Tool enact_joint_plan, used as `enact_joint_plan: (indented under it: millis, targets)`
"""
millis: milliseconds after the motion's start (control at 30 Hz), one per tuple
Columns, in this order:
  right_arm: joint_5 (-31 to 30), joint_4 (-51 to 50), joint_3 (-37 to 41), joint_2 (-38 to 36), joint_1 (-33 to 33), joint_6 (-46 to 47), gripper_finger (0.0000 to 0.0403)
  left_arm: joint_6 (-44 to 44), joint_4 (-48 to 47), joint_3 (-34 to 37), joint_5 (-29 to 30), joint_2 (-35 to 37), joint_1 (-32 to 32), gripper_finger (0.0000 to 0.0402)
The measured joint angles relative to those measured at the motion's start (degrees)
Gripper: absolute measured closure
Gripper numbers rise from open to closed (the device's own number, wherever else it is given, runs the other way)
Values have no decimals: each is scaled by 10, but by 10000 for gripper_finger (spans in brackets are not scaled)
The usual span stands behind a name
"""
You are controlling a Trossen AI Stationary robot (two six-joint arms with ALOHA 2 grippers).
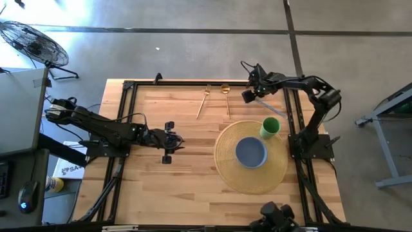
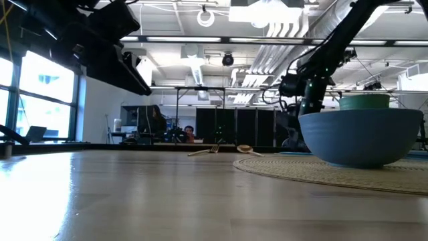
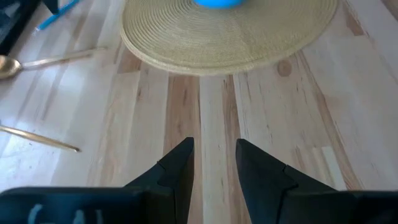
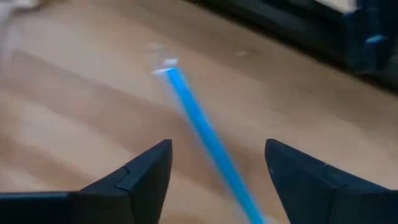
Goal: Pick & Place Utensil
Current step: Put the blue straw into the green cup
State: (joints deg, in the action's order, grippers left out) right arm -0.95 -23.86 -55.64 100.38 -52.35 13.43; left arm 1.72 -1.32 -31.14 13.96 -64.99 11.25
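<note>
The right end effector hovers with fingers spread over a thin blue utensil lying flat on the surface, just beyond the woven placemat. It looks light, stiff and smooth, likely to slip; a pinch across mid-shaft seems best. The left end effector, slightly parted and empty, waits well left of the placemat.

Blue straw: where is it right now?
The thin blue straw lies on the wooden table near its far right corner, directly below the right gripper, beyond the round woven placemat and green cup.
</note>
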Motion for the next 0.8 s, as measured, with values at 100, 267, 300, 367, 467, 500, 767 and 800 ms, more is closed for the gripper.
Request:
enact_joint_plan:
  millis: [100, 267, 300, 367, 467, 500, 767, 800]
  targets:
    - [-20, -3, 0, 8, -5, -24, 178, 3, 13, 0, 1, -1, 0, 286]
    - [0, -40, 0, 8, -4, -58, 217, 11, 15, 0, 1, -1, 0, 286]
    - [0, -46, 0, 8, -4, -62, 226, 11, 16, 0, 1, -1, 0, 286]
    - [0, -58, 0, 8, -4, -68, 245, 11, 18, 0, 1, -2, 0, 286]
    - [0, -63, 0, 8, -6, -81, 276, 11, 17, 0, 1, -2, 0, 286]
    - [0, -63, 0, 8, -6, -85, 286, 11, 17, 0, 1, -2, 0, 286]
    - [-5, -50, 0, 8, -10, -110, 354, 11, 18, 0, 2, -2, 0, 286]
    - [-5, -51, 0, 8, -10, -110, 359, 11, 19, 0, 2, -2, 0, 286]
